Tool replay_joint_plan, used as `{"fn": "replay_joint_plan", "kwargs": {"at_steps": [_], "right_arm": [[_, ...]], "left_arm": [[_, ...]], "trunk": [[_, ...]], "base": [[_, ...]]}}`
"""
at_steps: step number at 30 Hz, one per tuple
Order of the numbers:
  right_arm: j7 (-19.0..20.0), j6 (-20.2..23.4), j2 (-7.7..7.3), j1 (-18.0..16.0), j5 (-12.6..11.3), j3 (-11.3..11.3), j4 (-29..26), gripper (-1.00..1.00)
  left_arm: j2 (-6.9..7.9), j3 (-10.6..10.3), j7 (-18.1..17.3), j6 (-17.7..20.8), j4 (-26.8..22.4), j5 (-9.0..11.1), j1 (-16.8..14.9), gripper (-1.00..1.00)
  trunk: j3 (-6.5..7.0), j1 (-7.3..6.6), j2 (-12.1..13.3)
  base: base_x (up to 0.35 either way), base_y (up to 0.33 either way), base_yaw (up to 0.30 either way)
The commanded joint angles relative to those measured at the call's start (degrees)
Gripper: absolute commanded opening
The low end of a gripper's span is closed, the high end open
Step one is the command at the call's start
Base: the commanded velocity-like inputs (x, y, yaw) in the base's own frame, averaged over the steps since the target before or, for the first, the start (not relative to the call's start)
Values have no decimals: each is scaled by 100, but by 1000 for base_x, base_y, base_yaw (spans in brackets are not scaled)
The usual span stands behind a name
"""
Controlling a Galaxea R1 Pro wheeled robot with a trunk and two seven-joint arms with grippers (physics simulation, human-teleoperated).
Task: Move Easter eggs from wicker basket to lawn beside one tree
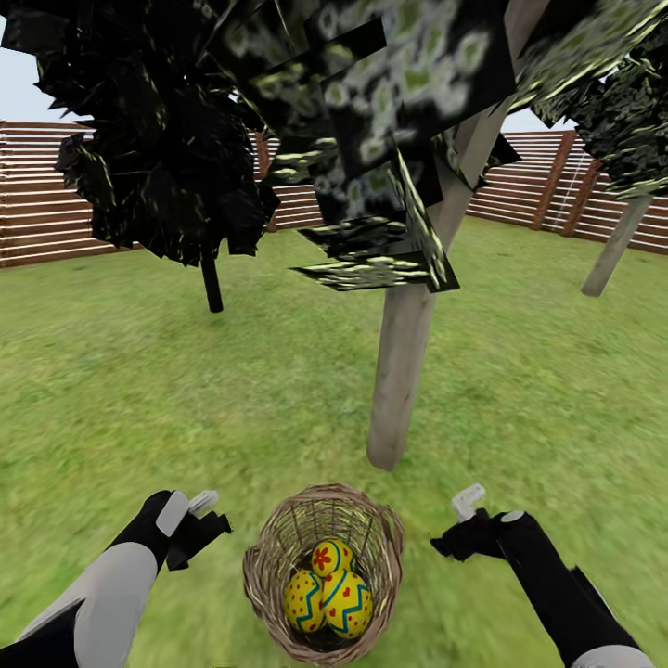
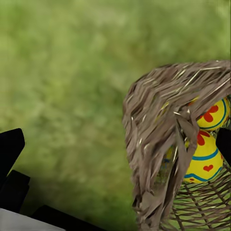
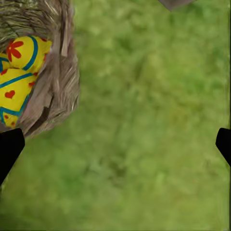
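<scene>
The wicker basket (image 1: 269, 543) stands on the lawn (image 1: 139, 390) just in front of me, with three yellow Easter eggs in it: one on top (image 1: 332, 557) and two below (image 1: 304, 601) (image 1: 349, 603). The tree (image 1: 401, 371) with the pale trunk rises right behind the basket. My left gripper (image 1: 199, 521) hovers open left of the basket and my right gripper (image 1: 464, 527) open to its right, neither touching it. In the left wrist view the basket wall (image 2: 159, 125) and two eggs (image 2: 211, 113) (image 2: 204, 161) show; the right wrist view has the basket (image 3: 57, 91) and eggs (image 3: 26, 53) (image 3: 12, 94).
A thin black-trunked tree (image 1: 211, 283) stands at the back left and another pale trunk (image 1: 612, 250) at the far right. A reddish slat fence (image 1: 46, 213) rings the grass. Dark foliage (image 1: 371, 111) hangs low overhead. Open grass lies around the near trunk.
</scene>
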Motion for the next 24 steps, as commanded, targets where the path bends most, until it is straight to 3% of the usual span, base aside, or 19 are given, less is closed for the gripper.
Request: {"fn": "replay_joint_plan", "kwargs": {"at_steps": [1, 5, 14, 17, 20, 22, 24], "right_arm": [[22, 132, 29, -2, 68, 11, -208, 100], [-10, 504, 72, 5, 62, 10, -844, 100], [-7, 619, 68, 7, 30, 0, -1313, 100], [-1, 694, 68, 7, 22, 4, -1668, 100], [11, 1056, 71, 7, 15, 34, -1854, 100], [16, 1367, 81, 7, 13, 126, -1911, 100], [18, 1513, 84, 7, 12, 408, -1934, 100]], "left_arm": [[0, 19, 47, 16, -5, 60, -3, 100], [22, 22, 46, 12, 14, 60, -2, 100], [34, 23, 46, 7, 27, 60, -1, 100], [32, 23, 46, 7, 29, 60, -3, 100], [33, 23, 46, 7, 29, 60, -4, 100], [29, 23, 46, 7, 29, 60, -1, 100], [28, 23, 46, 7, 29, 60, -2, 100]], "trunk": [[-5, 0, -2], [-5, 0, -2], [-5, 0, -2], [-5, 0, -2], [-5, 0, -2], [-5, 0, -2], [-5, 0, -2]], "base": [[0, 0, 264], [0, 0, 285], [0, 0, 289], [0, 0, 113], [0, 0, 28], [0, 0, 10], [0, 0, 4]]}}
